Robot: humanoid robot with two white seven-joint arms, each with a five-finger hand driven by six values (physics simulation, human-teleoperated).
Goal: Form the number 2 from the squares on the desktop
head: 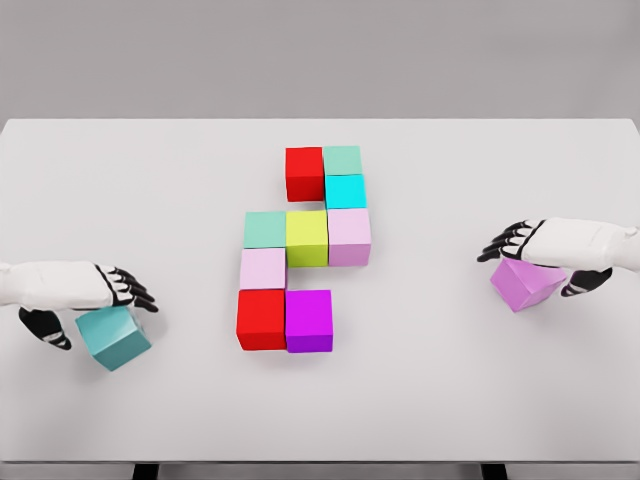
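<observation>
A: Where does the figure stand?

B: Nine cubes sit mid-worktop (120, 180). A red cube (304, 173) and a mint cube (342, 160) form the top bar, a cyan cube (345, 191) drops below the mint one, then a green cube (265, 229), yellow cube (307, 238) and pink cube (349, 236) make the middle bar. A pale pink cube (262, 268) runs down the left side, with a second red cube (261, 319) and a magenta cube (308, 321) starting the base.

A: And the hands?

B: The left hand (92, 296) is open over a teal cube (113, 337), tilted, at the near left. The right hand (545, 255) is open over a violet cube (526, 283), also tilted, well off to the right. Whether either cube is clear of the surface, I can't quite tell.

A: What might spoil it?

B: Both bars look one cube short. Bringing a tilted cube in low could shove the magenta or red neighbour and skew the rows. If pinched near a corner, the teal cube may twist or slip on the way over.
</observation>
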